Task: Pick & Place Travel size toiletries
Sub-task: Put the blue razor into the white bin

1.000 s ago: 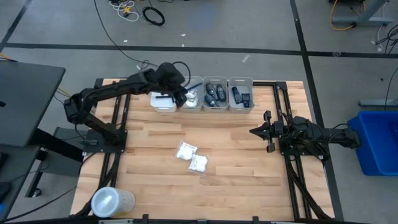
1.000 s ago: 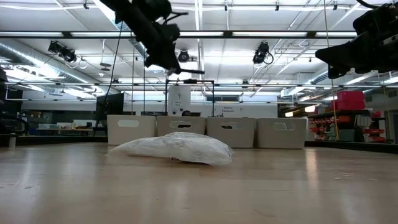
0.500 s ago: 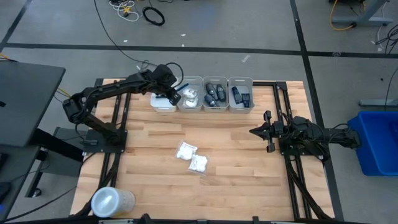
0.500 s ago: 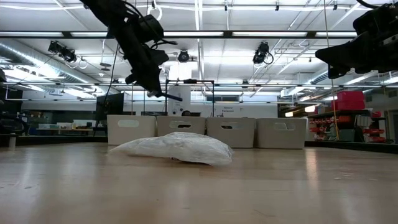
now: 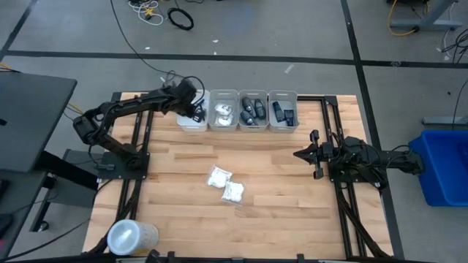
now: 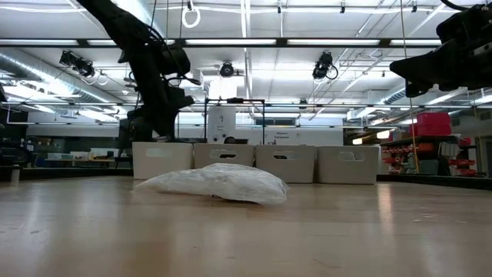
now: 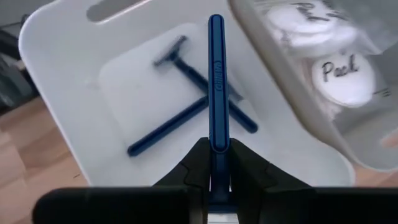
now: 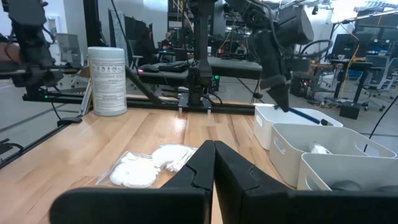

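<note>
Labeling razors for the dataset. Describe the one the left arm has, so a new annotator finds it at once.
Find the row of four white bins at the table's far edge; the leftmost bin has two dark blue razors lying crossed on its floor. The razor you want is above them, clamped by its handle in the left claw. It alone is off the bin floor.

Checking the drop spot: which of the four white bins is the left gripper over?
The leftmost white plastic bin, the only one holding dark blue razors; the left gripper grips another razor above it.
</note>
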Available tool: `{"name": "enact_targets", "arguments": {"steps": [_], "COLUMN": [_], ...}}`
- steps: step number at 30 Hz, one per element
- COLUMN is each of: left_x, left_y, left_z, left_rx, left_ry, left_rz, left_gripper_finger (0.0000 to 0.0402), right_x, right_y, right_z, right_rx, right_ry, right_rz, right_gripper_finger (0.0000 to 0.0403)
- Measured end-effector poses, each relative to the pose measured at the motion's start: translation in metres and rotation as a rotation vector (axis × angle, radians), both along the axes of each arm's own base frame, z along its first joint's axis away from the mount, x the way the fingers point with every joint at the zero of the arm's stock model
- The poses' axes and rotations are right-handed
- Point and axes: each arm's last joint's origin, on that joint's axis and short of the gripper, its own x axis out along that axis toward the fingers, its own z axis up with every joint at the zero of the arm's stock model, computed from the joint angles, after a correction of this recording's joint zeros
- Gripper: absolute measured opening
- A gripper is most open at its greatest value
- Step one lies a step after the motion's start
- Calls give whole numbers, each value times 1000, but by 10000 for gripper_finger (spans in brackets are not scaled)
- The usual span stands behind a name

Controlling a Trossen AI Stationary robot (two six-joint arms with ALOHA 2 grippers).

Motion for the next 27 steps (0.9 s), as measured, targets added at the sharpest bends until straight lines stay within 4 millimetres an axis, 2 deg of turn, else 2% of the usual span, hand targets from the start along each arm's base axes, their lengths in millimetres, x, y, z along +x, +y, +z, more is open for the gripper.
{"name": "enact_targets", "arguments": {"steps": [11, 21, 27], "left_x": [-5, -5, -6], "left_y": [3, 4, 6], "left_z": [-4, -4, -2], "left_rx": [22, 47, 116], "left_ry": [30, 40, 78], "left_rz": [57, 68, 101], "left_gripper_finger": [66, 51, 59], "right_x": [0, 0, 0], "right_y": [0, 0, 0], "right_z": [0, 0, 0], "right_rx": [0, 0, 0], "right_ry": [1, 1, 1], "right_rz": [0, 0, 0], "right_gripper_finger": [14, 14, 14]}}
